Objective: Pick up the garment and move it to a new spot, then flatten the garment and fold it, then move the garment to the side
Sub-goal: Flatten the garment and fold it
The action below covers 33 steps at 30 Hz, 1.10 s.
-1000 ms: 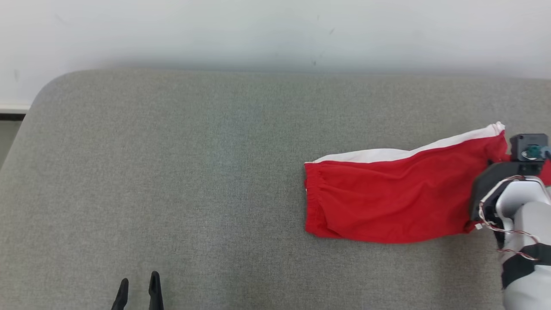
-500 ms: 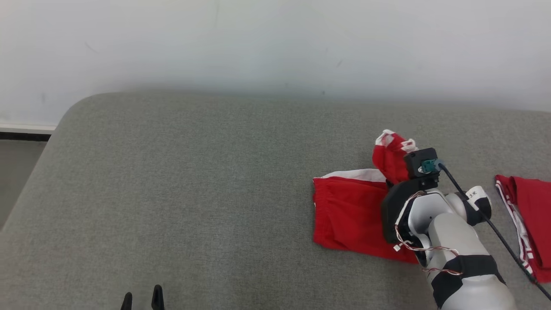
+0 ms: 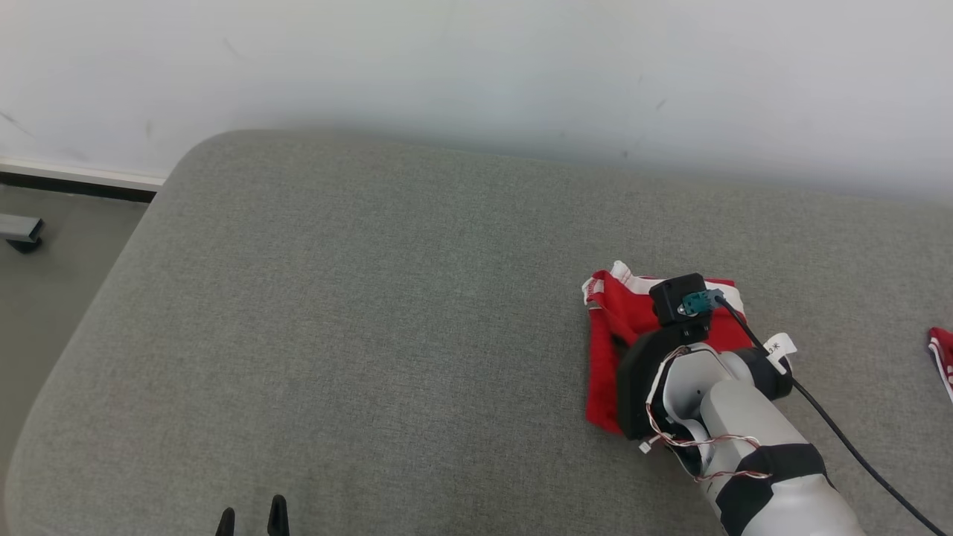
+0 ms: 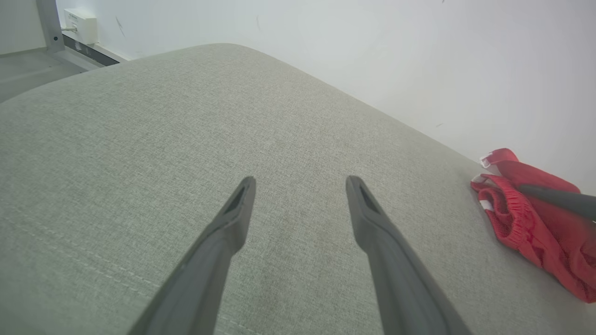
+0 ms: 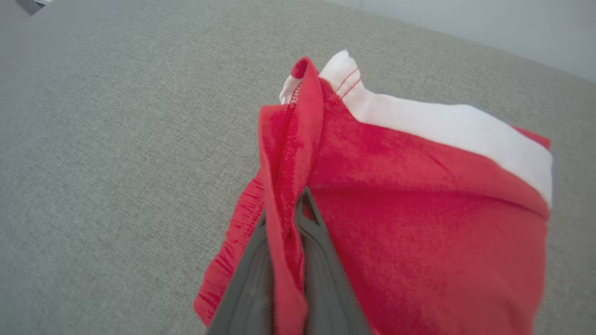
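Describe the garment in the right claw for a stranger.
On the grey padded surface, right of centre, lies a folded red garment pinched by the right claw. Unlike the red cloth at the right edge, it shows a broad white band.

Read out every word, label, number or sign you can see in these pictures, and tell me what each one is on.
White paper tag on the black cable at the right arm: small dark marks, too small to read.
Red garment with a white stripe: no print or label showing.
White box on the wall: no readable text.
No other text is in sight.
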### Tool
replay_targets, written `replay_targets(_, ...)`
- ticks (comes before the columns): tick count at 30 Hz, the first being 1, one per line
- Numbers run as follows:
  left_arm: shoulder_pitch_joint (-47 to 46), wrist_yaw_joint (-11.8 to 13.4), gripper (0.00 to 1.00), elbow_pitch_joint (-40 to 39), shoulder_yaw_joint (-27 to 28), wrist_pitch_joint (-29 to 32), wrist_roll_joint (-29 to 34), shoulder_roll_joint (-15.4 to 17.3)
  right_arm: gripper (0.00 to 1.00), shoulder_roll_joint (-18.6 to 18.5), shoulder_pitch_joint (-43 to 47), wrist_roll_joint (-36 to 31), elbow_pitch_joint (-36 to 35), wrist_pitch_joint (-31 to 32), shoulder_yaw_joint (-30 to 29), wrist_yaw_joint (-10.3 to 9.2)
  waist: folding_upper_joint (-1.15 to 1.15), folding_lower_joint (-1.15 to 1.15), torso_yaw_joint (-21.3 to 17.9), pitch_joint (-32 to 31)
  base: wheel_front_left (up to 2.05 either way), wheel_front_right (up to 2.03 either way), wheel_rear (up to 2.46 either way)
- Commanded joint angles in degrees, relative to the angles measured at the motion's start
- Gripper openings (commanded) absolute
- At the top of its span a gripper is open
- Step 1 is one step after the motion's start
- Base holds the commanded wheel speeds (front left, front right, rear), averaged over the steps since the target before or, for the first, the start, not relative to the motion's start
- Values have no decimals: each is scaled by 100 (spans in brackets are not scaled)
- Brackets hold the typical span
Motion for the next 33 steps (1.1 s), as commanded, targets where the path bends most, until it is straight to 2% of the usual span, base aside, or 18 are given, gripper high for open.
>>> replay_targets(1, -15, 4, 100, 6, 35, -15, -9, -10, 100, 1, -73, 231, -27, -129, 109, -20, -1, 0, 12, 17, 0, 0, 0)
replay_targets(7, 18, 4, 100, -29, 89, -15, -14, -25, 100, -2, -121, 722, -276, -543, 134, -20, -1, 0, -119, -48, 0, 0, 0)
replay_targets(9, 48, 4, 100, -56, 121, -15, -11, -29, 100, -8, -120, 628, -319, -801, -146, -20, -1, 0, -195, -66, 0, 0, 0)
replay_targets(13, 58, 4, 100, -83, 81, -15, 6, -35, 100, -283, 97, -48, -115, -1151, -822, -20, -1, 0, -262, -57, 0, 0, 0)
replay_targets(14, 41, 4, 100, -92, 68, -15, 5, -36, 78, -301, 138, -247, -71, -1238, -956, -19, -1, 0, -263, -37, 0, 0, 0)
replay_targets(16, -3, 4, 100, -104, 38, -15, -4, -37, 0, -287, 227, -623, 5, -1427, -1179, -19, -1, 0, -258, 20, 0, 0, 0)
replay_targets(21, -105, 4, 100, -69, -12, -15, -30, -40, 0, -131, 423, -1268, 193, -1707, -1370, -19, -1, 0, -192, 147, 0, 0, 0)
replay_targets(25, -144, 4, 100, -21, -14, -15, -45, -33, 0, -9, 458, -1301, 358, -1798, -1068, -19, -1, 0, -152, 156, 0, 0, 0)
replay_targets(28, -162, 4, 100, 34, -44, -15, -55, -8, 0, 12, 551, -629, 307, -1862, -116, -19, -1, 0, -109, 97, 0, 0, 0)
replay_targets(33, -97, 4, 100, 54, -27, -15, -57, 20, 0, -1, 814, 390, -386, -1649, 1613, -19, -1, 0, -151, -13, 0, 0, 0)
